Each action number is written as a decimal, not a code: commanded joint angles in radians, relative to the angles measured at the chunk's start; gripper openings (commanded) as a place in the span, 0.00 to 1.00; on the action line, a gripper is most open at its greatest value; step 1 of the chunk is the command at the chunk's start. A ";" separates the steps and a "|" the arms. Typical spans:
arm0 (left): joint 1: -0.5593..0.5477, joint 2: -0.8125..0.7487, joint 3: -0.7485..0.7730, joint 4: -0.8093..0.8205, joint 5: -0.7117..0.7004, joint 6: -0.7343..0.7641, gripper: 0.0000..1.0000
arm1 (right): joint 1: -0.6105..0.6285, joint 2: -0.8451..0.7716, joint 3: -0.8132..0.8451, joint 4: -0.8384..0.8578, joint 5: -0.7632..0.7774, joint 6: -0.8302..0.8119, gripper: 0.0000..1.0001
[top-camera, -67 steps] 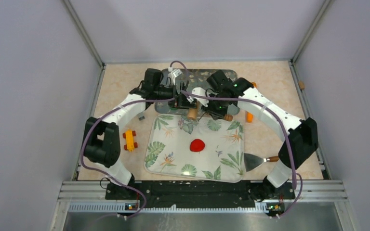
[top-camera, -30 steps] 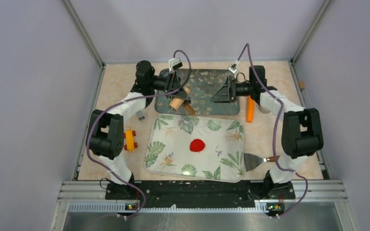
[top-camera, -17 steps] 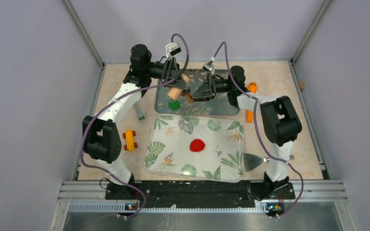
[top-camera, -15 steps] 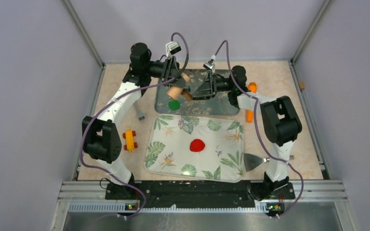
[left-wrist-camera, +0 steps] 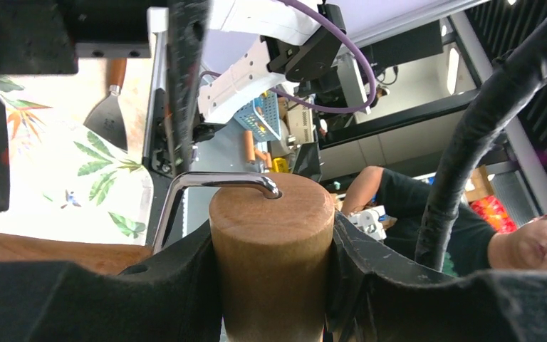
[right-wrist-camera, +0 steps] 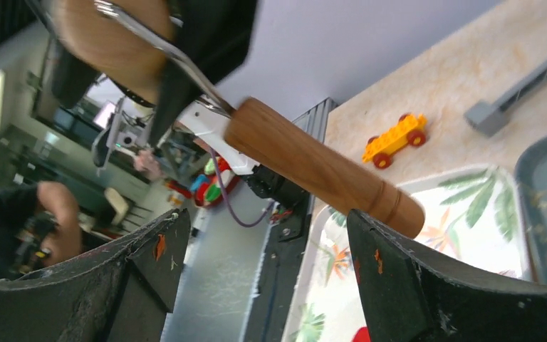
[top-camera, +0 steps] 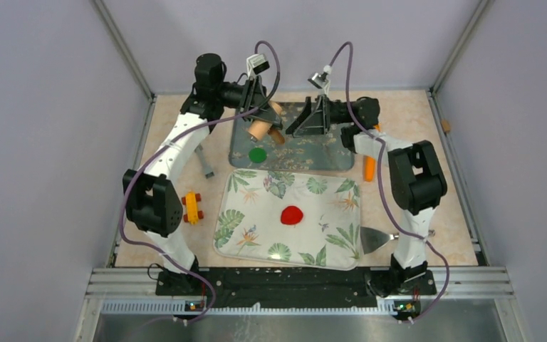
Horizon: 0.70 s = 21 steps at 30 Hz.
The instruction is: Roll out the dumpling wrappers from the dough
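Two dumpling wrappers show. The green disc (top-camera: 257, 154) lies flat on the dark tray (top-camera: 327, 153), and the red disc (top-camera: 292, 214) lies on the leaf-patterned tray (top-camera: 242, 235). My left gripper (top-camera: 258, 120) hangs above the dark tray's back left, shut on the wooden roller (top-camera: 261, 128). In the left wrist view the jaws of the left gripper (left-wrist-camera: 271, 246) clamp the roller's barrel (left-wrist-camera: 271, 235). My right gripper (top-camera: 293, 129) is open, facing left, just right of the roller's handle (top-camera: 277, 136). The right wrist view shows that handle (right-wrist-camera: 320, 167) just above the right gripper's (right-wrist-camera: 267, 235) gap, untouched.
A metal spatula (top-camera: 381, 237) lies at the leaf tray's right edge. An orange piece (top-camera: 369, 168) sits right of the dark tray. A yellow toy car (top-camera: 191, 207) and a grey tool (top-camera: 205, 164) lie to the left. Walls stand close on three sides.
My left gripper has taken the roller from the right gripper and carried it up and back, uncovering the green disc. The right gripper has swung left towards the roller's handle.
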 commanded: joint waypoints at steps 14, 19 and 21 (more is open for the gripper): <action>-0.032 -0.065 0.144 -0.248 0.070 0.160 0.00 | 0.108 0.066 0.241 0.190 -0.114 -0.097 0.94; -0.005 -0.030 0.144 -0.152 0.062 0.115 0.00 | 0.153 0.026 0.194 0.277 -0.159 -0.030 0.94; 0.020 -0.013 0.156 -0.120 0.053 0.108 0.00 | 0.144 0.005 0.174 0.238 -0.160 -0.046 0.95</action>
